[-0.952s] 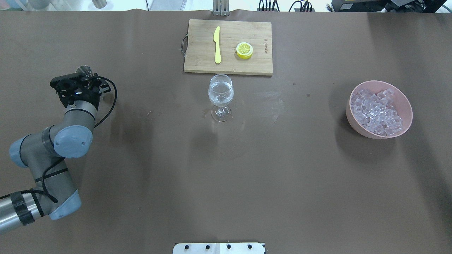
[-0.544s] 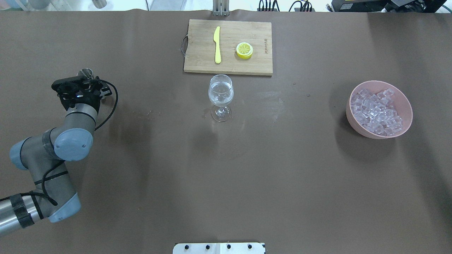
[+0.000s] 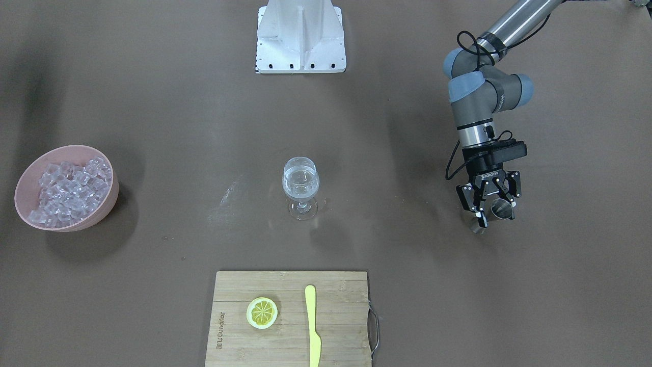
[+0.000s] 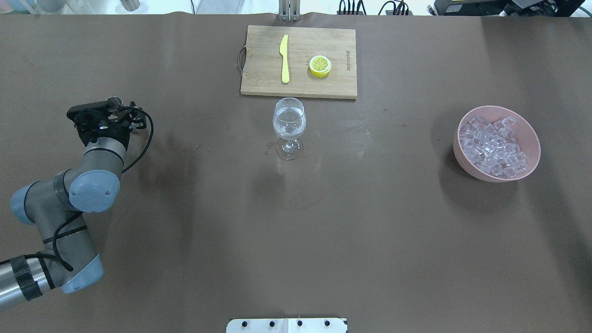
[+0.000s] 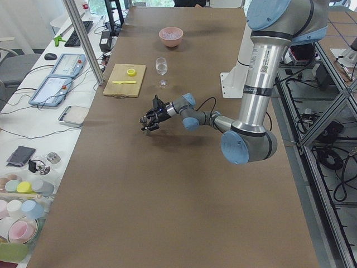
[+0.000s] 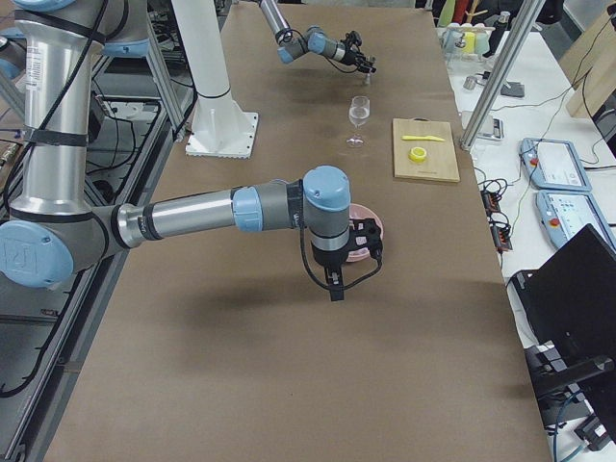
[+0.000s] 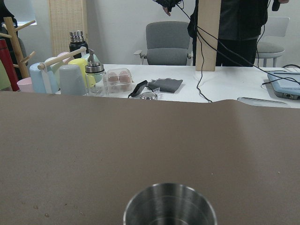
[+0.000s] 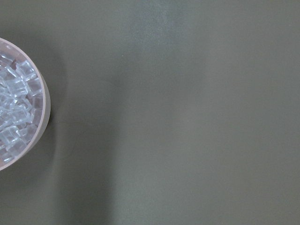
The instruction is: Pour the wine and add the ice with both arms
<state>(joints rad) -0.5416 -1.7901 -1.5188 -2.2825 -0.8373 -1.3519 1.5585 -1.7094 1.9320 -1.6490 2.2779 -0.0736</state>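
Colourless and water-like, the wine (image 4: pixel 288 125) fills the lower part of the wine glass (image 3: pixel 300 184). The glass stands upright in the middle of the desk (image 4: pixel 296 222), just short of the cutting board (image 4: pixel 263 69) as the robot sees it, a central spot that looks reachable from either side. The pouring therefore seems done, and I can make out no ice in the glass.

The ice (image 4: pixel 494 147) is heaped in a pink bowl (image 4: pixel 533 138), well off to the robot's right. The right gripper (image 6: pixel 334 292) hangs pointing down close by, so the fetching looks like its job. The bowl's edge shows only at the left of its wrist view, which puts it beside the ice rather than over it. Whether its jaws are wide or narrow cannot be told.

Far out on the robot's left, well apart from the glass, the left gripper (image 3: pixel 494 214) is tipped well over with its jaws clasped around a steel cup (image 3: pixel 501 208), upright with its mouth up. I take this for the pourer being parked clear of the glass. Whether its base touches the desk I cannot tell.

On the board lie a yellow knife (image 4: pixel 284 58) and a lemon half (image 4: pixel 320 65), apart from each other.
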